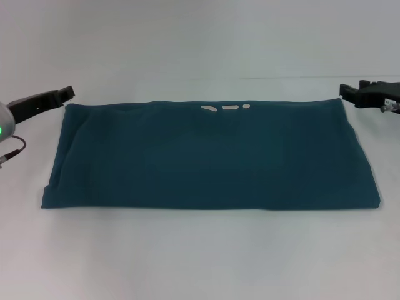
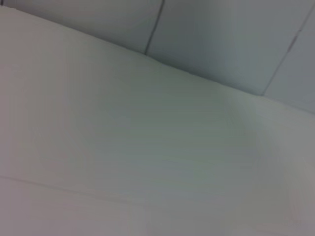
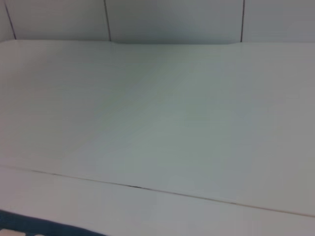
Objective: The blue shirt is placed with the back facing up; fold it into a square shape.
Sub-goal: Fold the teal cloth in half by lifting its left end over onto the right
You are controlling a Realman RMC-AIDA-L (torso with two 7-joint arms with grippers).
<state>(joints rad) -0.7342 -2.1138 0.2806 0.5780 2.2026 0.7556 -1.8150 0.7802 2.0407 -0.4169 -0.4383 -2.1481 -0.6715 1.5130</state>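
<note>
The blue shirt lies flat on the white table as a wide, low rectangle, with its long edges running left to right. Small white gaps show along its far edge near the middle. My left gripper hovers just outside the shirt's far left corner, apart from the cloth. My right gripper hovers just outside the far right corner, also apart from it. A thin strip of the shirt shows in the right wrist view. The left wrist view shows only the table and the tiled wall.
White table surface surrounds the shirt on all sides. A seam line crosses the tabletop behind the shirt. A pale tiled wall stands behind the table's far edge.
</note>
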